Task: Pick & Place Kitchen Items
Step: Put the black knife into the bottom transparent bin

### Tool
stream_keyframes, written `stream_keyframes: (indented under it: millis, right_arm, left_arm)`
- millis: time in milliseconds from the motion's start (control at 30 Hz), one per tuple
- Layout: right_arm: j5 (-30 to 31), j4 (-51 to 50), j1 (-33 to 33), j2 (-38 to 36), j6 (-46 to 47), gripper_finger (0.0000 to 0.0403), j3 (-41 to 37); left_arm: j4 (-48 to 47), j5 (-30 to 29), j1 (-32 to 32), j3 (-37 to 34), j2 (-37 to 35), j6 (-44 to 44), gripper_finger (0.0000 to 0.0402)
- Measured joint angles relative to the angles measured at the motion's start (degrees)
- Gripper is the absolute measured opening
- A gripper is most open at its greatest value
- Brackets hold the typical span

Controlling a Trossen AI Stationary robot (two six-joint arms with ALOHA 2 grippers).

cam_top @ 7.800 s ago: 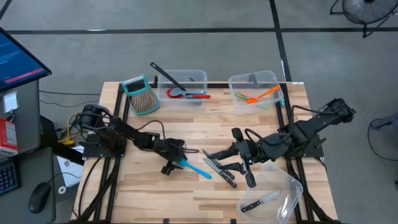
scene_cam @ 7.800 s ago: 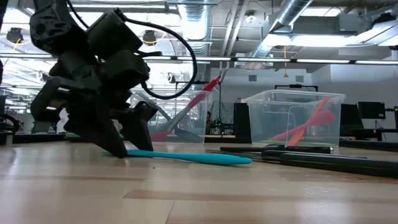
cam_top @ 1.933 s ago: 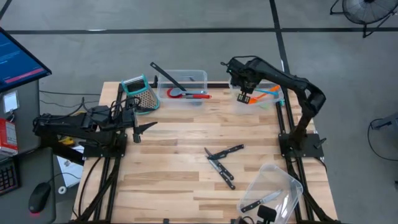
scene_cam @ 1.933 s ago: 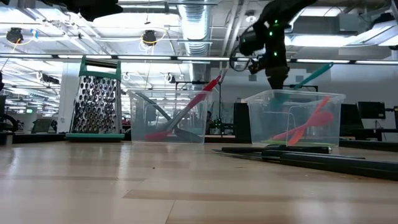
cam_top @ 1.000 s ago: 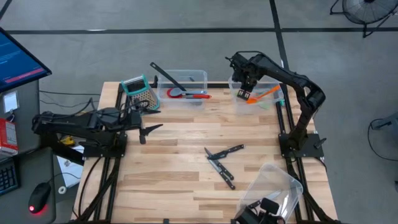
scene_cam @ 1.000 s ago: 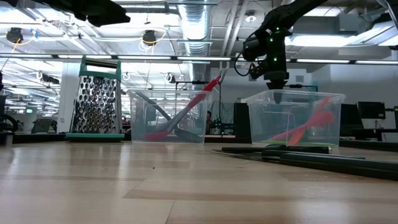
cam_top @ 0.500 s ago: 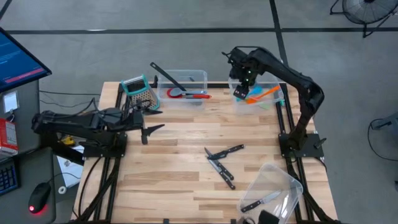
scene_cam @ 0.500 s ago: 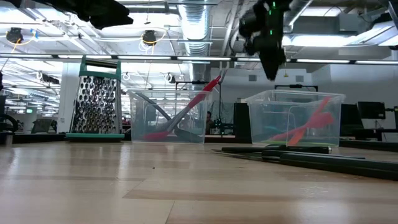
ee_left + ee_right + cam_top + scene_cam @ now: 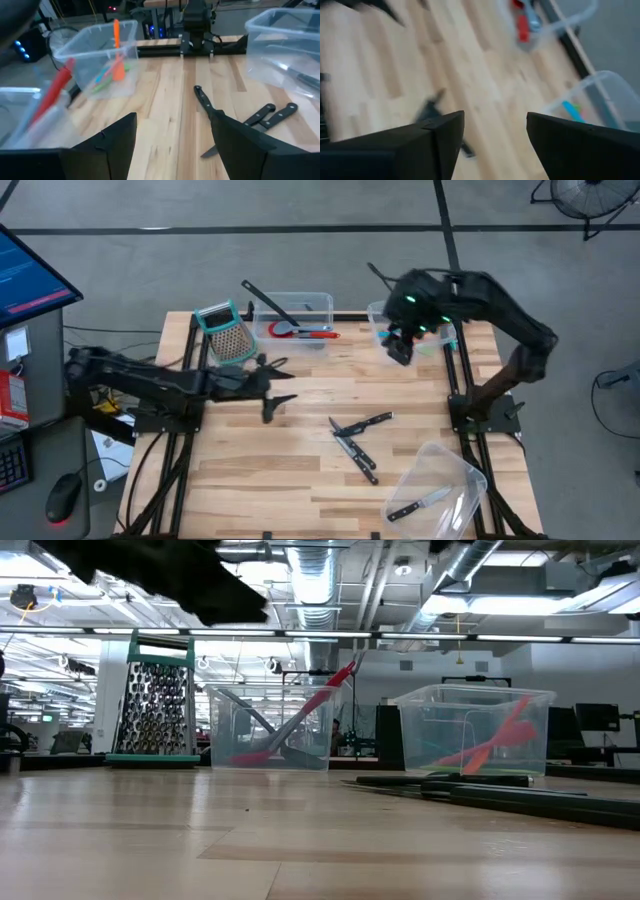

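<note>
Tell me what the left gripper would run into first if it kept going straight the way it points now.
Probably the knives lying in a loose cluster mid-table. The left gripper is open, empty and points across the table toward them; depth is unclear, so it could pass over them.

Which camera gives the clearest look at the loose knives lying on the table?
The high view: the knives lie fully visible mid-table, crossed in a small cluster. The left wrist view shows them between the open left gripper fingers, partly hidden. The low view shows only dark handles edge-on. The right wrist view shows one blurred dark shape.

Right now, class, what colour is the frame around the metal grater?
Teal. The grater stands at the table's back left, clearest in the high view.
</note>
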Motion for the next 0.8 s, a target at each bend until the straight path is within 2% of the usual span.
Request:
stream_keyframes:
  millis: [67,167,367,600,800]
  right_arm:
    - [0.9,0.0,4.0,-1.9,3.8,0.0205,0.0]
    - [5.6,0.0,10.1,-3.6,8.1,0.0197,0.0]
    - [14.9,0.0,19.2,-5.5,13.9,0.0179,0.0]
    - [16.8,0.1,24.5,-5.1,16.5,0.0165,-0.1]
    - [16.9,0.2,25.9,-3.2,16.5,0.0157,-0.1]
  left_arm:
    - [4.7,0.0,0.0,0.0,5.1,-0.9,0.0236]
    - [10.5,0.6,0.0,1.3,12.9,-1.9,0.0236]
    - [13.0,6.3,-0.8,10.3,26.7,-1.6,0.0236]
    - [13.2,7.1,-1.3,21.3,37.4,0.3,0.0236]
    - [13.2,7.1,-1.2,28.7,44.8,0.2,0.0236]
